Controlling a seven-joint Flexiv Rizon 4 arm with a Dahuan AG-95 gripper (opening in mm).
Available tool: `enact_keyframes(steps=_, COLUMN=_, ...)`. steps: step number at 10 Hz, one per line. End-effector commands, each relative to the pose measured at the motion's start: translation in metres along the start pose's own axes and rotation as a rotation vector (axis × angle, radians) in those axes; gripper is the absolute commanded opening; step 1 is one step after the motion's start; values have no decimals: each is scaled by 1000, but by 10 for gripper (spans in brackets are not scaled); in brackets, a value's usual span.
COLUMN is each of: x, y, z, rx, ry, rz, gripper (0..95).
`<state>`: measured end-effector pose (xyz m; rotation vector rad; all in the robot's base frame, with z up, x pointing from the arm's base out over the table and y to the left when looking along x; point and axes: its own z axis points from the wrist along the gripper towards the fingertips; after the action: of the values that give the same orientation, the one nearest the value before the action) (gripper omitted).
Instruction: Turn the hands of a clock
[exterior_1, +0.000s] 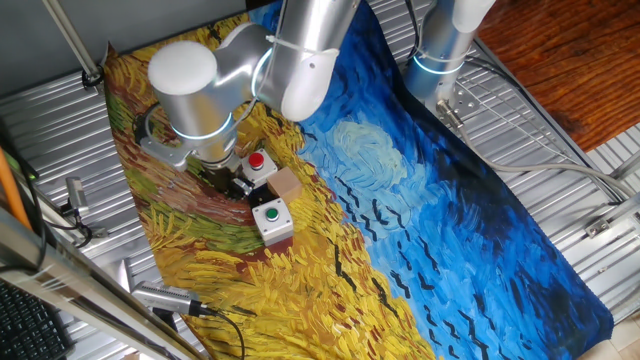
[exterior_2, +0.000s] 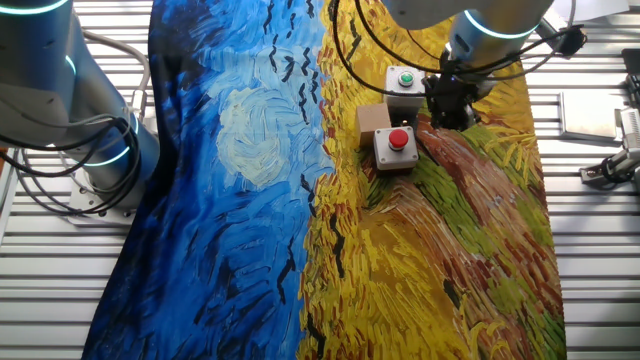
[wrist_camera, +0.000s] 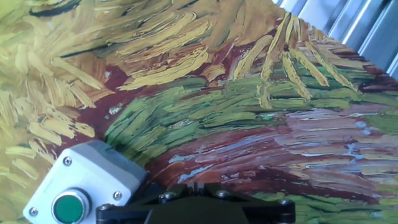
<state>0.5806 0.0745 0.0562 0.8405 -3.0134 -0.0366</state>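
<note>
Hand view, nearest: black gripper body along the bottom edge, fingers closed; green button box (wrist_camera: 84, 190) at lower left on the painted cloth (wrist_camera: 249, 112).

One fixed view: gripper (exterior_1: 238, 184) low over the cloth, beside the red button box (exterior_1: 260, 165), green button box (exterior_1: 272, 220) and a small brown block (exterior_1: 286, 183). Arm hides the fingers.

Other fixed view: same trio, gripper (exterior_2: 452, 100) just beside the two boxes.

Clock not visible anywhere. No containers.
</note>
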Motion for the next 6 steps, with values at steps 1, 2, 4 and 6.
enact_keyframes(steps=1, x=1, y=-3, z=0, rx=-4, ry=-2, rz=-34, gripper=0)
enact_keyframes(steps=2, x=6, y=-19, z=-5, rx=-7, ry=2, rz=-77, gripper=0)
enact_keyframes(steps=4, x=13, y=-50, z=-9, rx=-8, ry=5, rz=-140, gripper=0)
enact_keyframes(steps=6, x=22, y=-88, z=-10, rx=-7, ry=2, rz=-215, gripper=0)
